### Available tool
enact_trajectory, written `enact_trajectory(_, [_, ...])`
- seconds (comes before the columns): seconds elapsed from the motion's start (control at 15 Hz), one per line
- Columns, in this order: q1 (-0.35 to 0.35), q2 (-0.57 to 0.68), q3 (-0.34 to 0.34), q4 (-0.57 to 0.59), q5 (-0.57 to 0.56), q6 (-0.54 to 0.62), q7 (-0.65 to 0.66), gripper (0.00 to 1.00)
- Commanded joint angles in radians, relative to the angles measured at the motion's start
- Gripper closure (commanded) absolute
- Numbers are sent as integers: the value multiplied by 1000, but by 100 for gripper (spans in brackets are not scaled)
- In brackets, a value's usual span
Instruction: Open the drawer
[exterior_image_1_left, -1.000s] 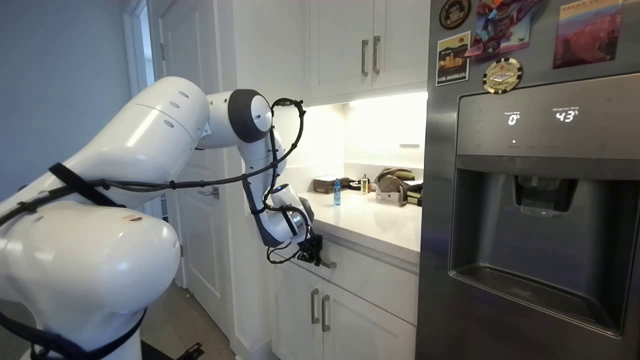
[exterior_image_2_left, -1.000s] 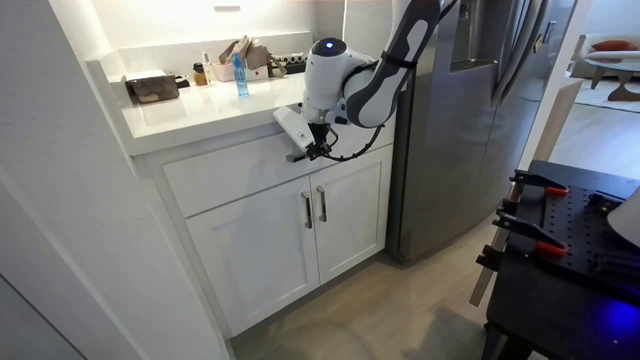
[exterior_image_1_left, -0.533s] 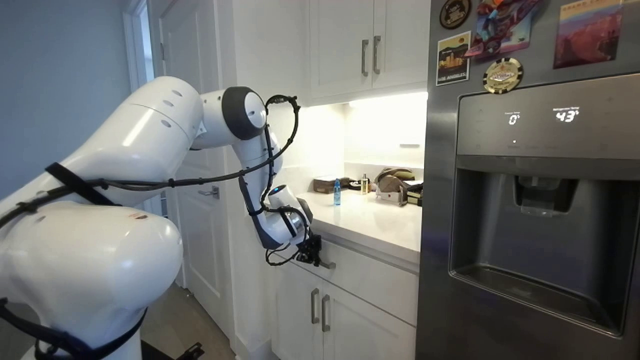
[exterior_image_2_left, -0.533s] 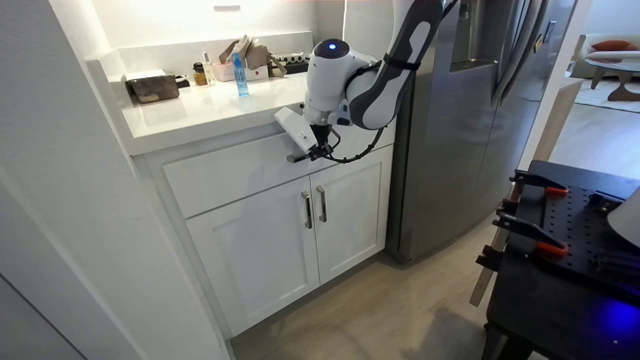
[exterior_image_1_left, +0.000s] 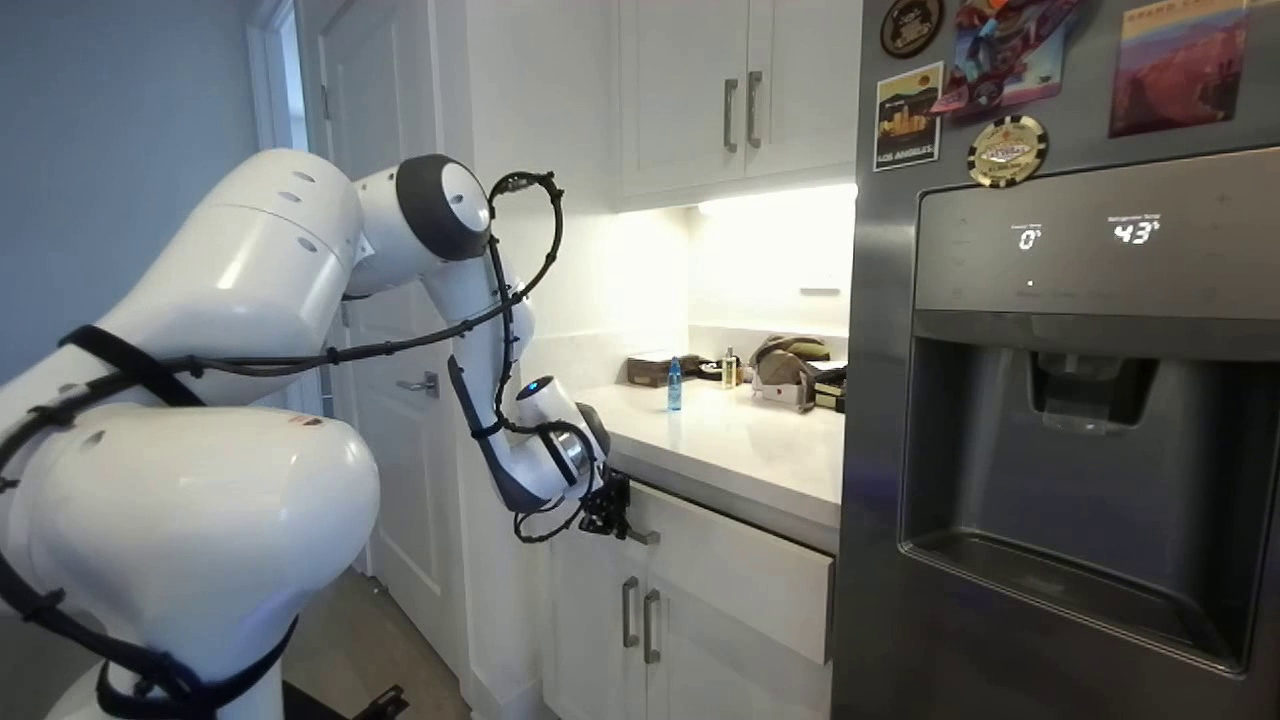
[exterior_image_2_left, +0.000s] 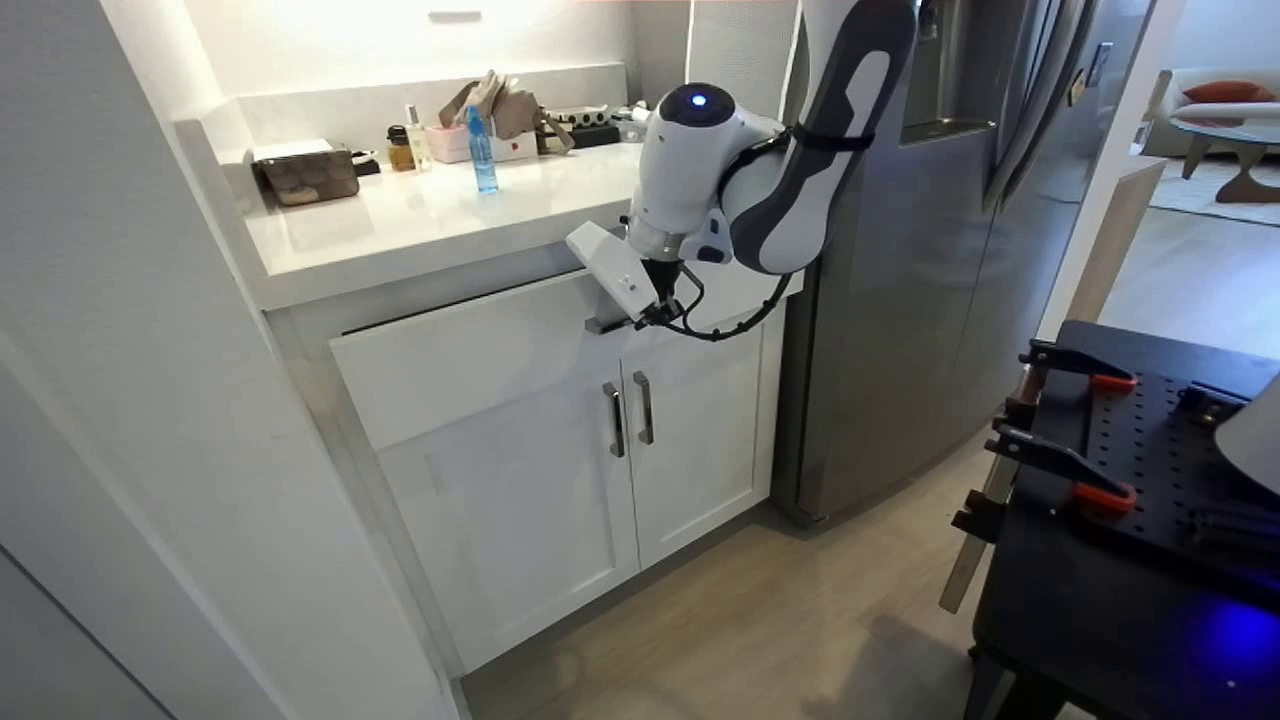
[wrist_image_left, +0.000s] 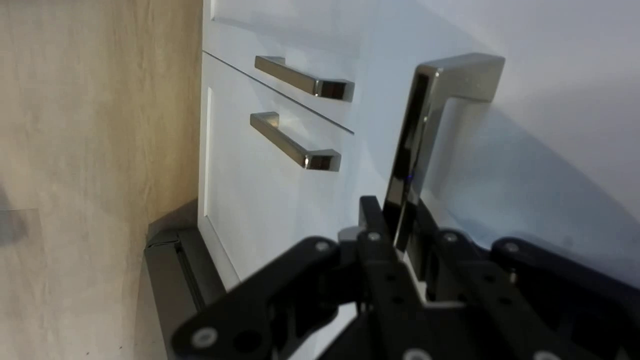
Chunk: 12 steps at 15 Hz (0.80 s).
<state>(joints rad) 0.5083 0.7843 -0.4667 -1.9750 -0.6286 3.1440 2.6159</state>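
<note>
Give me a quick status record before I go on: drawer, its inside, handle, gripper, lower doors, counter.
drawer: slightly open, dark gap along its top edge
inside: not visible
drawer handle: metal bar, one end exposed
gripper: closed on the drawer handle
lower cabinet doors: both shut
countertop: blue bottle standing upright on it

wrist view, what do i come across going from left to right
wood floor → fridge's lower corner → two door handles → drawer handle
</note>
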Motion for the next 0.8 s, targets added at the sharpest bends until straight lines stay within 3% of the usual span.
enact_trajectory(0.0, [150,-126,-104,-230,7,41,2,96])
enact_trajectory(0.67, [548,-248,-352,-568,90,113,15,96])
enact_trajectory(0.73, [577,-245,-335,-606,303,131,-161,96])
